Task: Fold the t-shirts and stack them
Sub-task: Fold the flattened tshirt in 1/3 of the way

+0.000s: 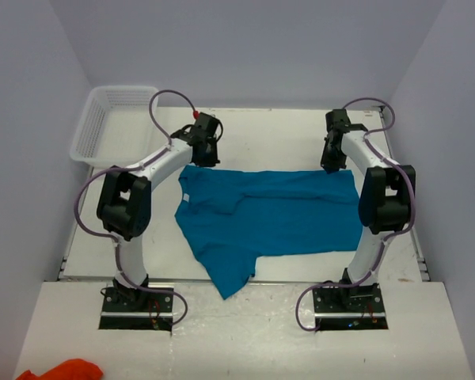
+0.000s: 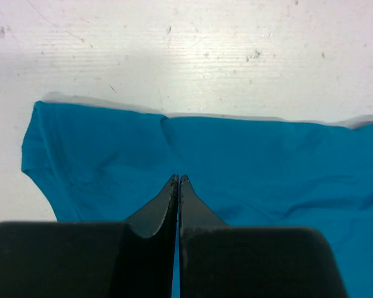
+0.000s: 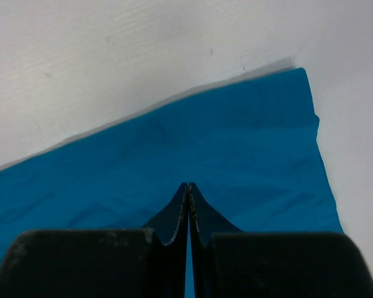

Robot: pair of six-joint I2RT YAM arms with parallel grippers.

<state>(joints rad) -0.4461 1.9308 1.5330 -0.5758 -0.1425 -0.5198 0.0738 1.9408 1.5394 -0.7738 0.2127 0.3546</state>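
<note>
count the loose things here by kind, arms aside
t-shirt: 1
basket: 1
orange cloth: 1
total: 3

White arms (image 1: 160, 164), black joints (image 1: 125, 204), purple cables (image 1: 171, 94)

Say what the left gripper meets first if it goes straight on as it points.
The left gripper would meet the teal t-shirt near its far edge, table beneath; whether it already touches is unclear.
</note>
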